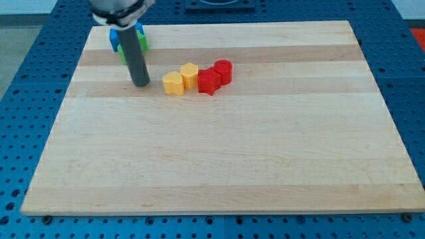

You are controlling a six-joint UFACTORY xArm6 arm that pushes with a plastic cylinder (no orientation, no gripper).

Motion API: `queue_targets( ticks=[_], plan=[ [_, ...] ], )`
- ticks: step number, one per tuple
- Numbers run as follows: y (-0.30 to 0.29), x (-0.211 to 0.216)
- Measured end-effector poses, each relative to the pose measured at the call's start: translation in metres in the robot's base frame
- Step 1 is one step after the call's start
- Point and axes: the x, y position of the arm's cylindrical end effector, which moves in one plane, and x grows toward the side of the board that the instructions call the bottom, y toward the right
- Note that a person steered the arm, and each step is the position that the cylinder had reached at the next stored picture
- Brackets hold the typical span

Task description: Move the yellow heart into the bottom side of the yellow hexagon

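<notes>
The yellow heart (173, 83) lies on the wooden board, touching the lower left side of the yellow hexagon (190, 74). To the hexagon's right sit a red star (208, 81) and a red cylinder (223, 70), all in a tight diagonal row. My tip (141, 84) rests on the board a little to the left of the yellow heart, apart from it.
A blue block (115, 38) and a green block (143, 44) sit at the board's top left, mostly hidden behind the rod. The wooden board (219, 166) is ringed by a blue perforated table (26, 86).
</notes>
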Motion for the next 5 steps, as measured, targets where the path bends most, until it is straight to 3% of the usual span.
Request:
queue_targets(
  ticks=[2,4,5],
  plan=[
    [0.08,-0.006],
    [0.034,0.071],
    [0.087,0.044]
  ],
)
